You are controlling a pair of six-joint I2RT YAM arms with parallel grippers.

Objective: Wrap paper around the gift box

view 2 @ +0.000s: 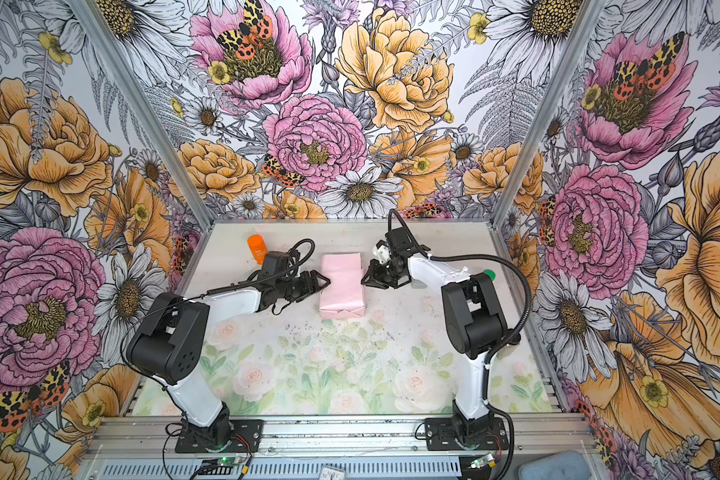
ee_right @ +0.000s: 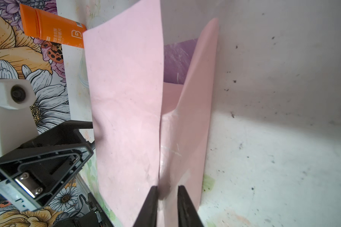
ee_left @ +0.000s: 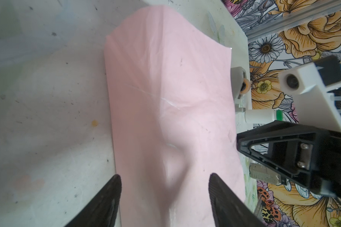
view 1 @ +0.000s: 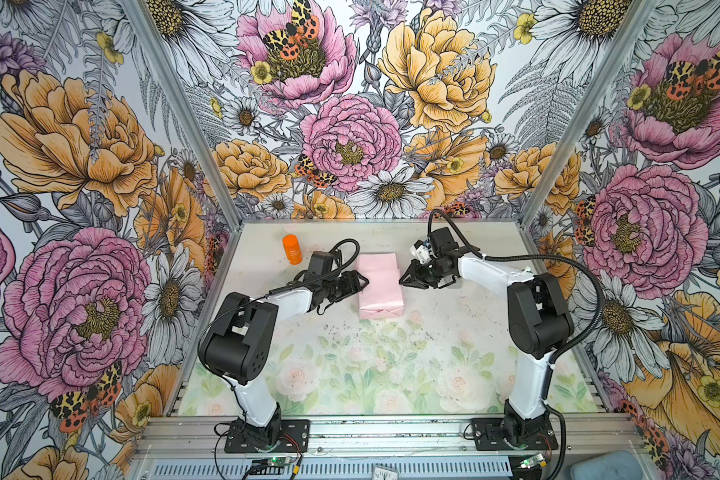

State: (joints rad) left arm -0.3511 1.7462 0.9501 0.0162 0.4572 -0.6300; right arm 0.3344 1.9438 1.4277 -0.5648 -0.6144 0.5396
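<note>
Paper (view 1: 378, 286): folded pink-side-out into a long bundle, laid midway between the left and right table (view 1: 454, 332) edges, toward the far edge; long axis near-to-far.
Gift box: partly visible, purple, inside the paper's open end.
Left pincer (ee_left: 163, 176): spread, at the left long side.
Right pincer (ee_right: 167, 188): nearly pressed together over the seam; a true pinch cannot be told.

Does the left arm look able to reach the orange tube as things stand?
Probably yes: the orange tube sits near the open left gripper, on its own side, with only bare table between.
</note>
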